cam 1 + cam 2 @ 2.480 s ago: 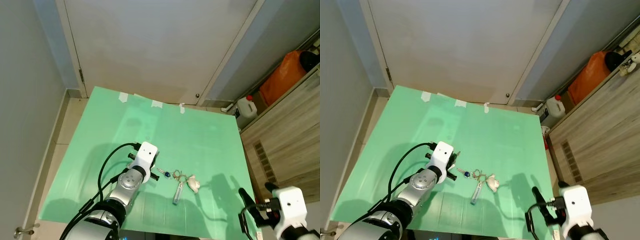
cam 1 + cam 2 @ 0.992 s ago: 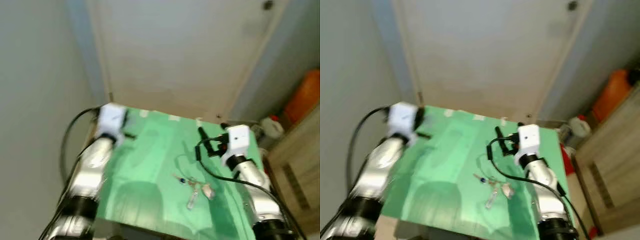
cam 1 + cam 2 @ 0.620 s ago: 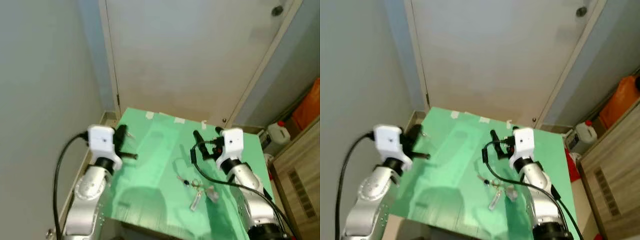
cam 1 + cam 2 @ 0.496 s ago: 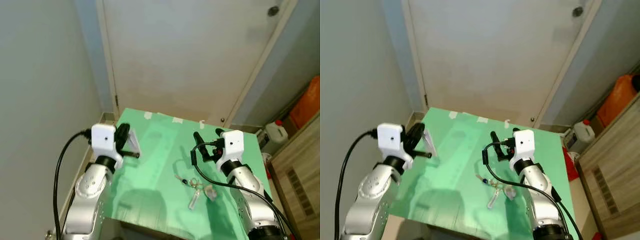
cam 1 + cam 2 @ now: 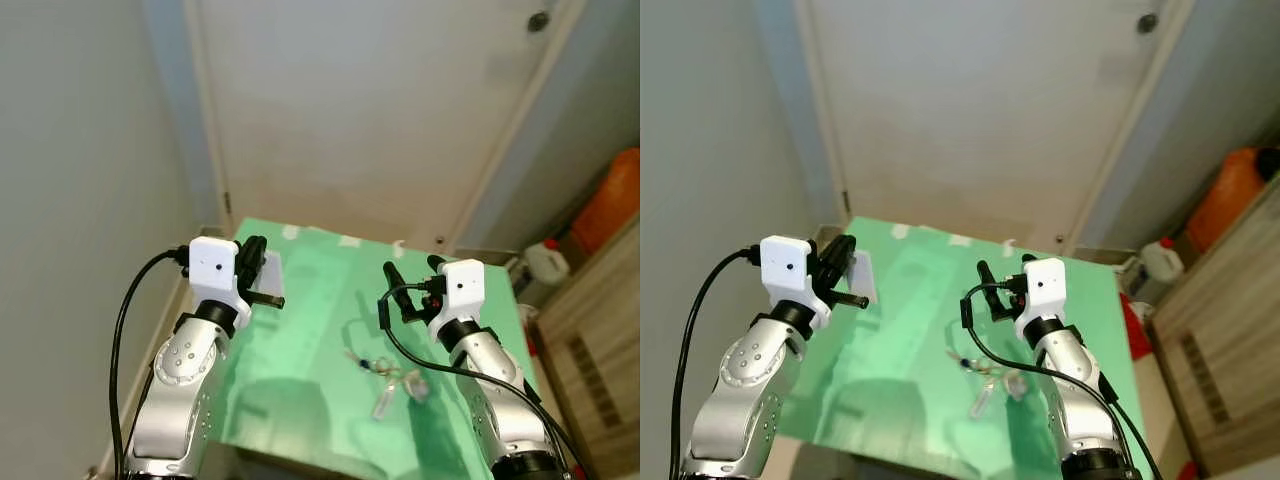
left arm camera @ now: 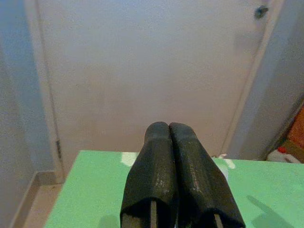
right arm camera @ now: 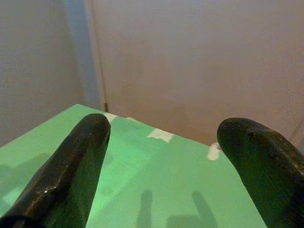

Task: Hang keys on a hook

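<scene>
Keys [image 5: 388, 378] lie on the green mat [image 5: 320, 300], below the raised right hand [image 5: 410, 290], whose fingers are spread, likely ready to reach down. Left hand [image 6: 172, 137], fingers pressed together, is raised, holding the hook.

two silver jointed arms with white boxy wrist blocks; a black cable loops along each arm; each hand, left hand [image 5: 262, 268] and right hand [image 5: 412, 272], has long black fingers.

1. A green mat [image 5: 330, 270] covers the table, its far edge fixed with strips of pale tape [image 5: 347, 241]
2. A white door [image 5: 370, 110] stands behind it
3. A white jug [image 5: 545, 262] and an orange bag [image 5: 610, 200] sit right — beside a wooden cabinet [image 5: 600, 350]
</scene>
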